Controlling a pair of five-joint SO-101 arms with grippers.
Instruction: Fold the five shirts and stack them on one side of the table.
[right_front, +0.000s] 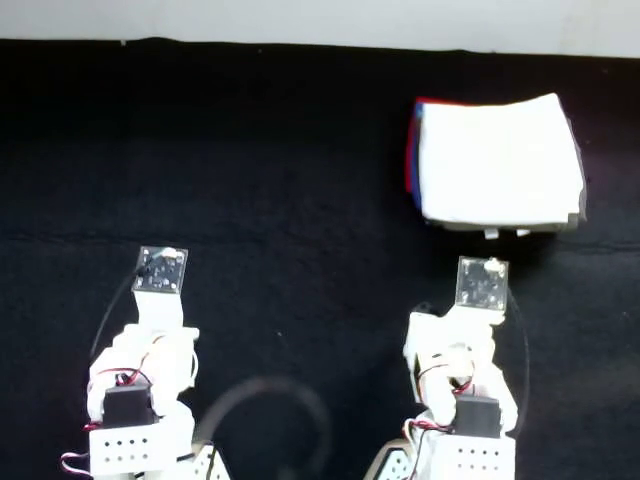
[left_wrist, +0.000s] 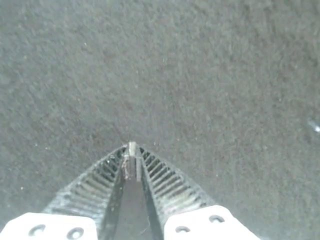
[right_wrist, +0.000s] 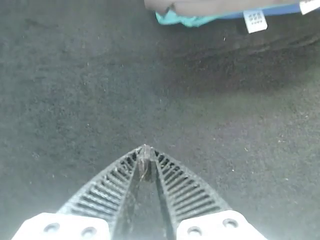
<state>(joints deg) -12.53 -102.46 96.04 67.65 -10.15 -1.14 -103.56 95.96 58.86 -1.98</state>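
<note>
Down at the bottom of the high view we've got both arms tucked in low: the left arm (right_front: 140, 375) in the lower left of the frame, the right arm (right_front: 462, 365) in the lower right, well apart from each other. The left gripper (left_wrist: 132, 152) has its ribbed jaws pressed together at the tip, nothing between them, hanging over bare black table (left_wrist: 210, 75). Same with the right gripper (right_wrist: 145, 154): jaws closed tip to tip, holding nothing, dark cloth beneath it. Just ahead of that right gripper we catch the near edge of the stack of shirts (right_wrist: 200, 17), teal and blue layers peeking out, with white tags (right_wrist: 255, 20) hanging off it. Farther up, in the upper right of the high view, the stack of shirts (right_front: 495, 160) sits folded on the table (right_front: 250, 150), white on top, red and blue edges showing along its left side.
</note>
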